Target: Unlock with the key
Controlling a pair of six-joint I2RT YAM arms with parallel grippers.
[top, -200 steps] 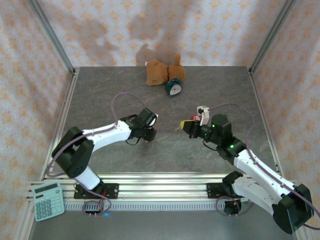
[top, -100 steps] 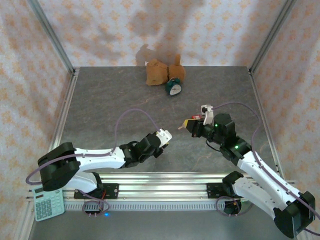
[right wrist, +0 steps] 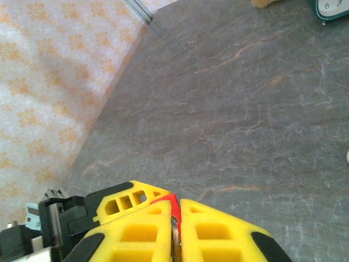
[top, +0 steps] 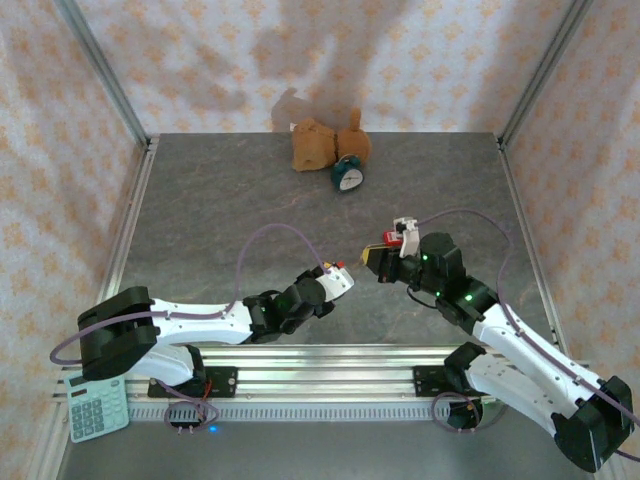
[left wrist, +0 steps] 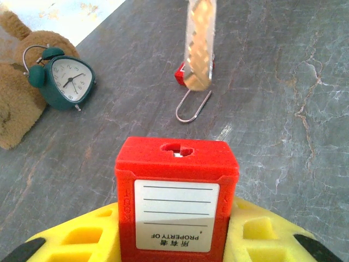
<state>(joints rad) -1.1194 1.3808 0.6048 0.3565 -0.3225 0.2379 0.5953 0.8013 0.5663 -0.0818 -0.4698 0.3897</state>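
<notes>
Left end effector [top: 340,274]: clamped on red padlock [left wrist: 176,202]
Right end effector [right wrist: 174,217]: pinched together on brass key [left wrist: 199,49]

The top view looks down from above and behind the arm bases, facing the far wall across the whole tabletop [top: 220,200]. The left wrist view sits low and close behind the left tool [left wrist: 177,234], facing far. The right wrist view looks over the right tool [right wrist: 175,229] toward the far left. All three show the alarm clock [top: 348,176] [left wrist: 68,82] [right wrist: 332,8].
</notes>
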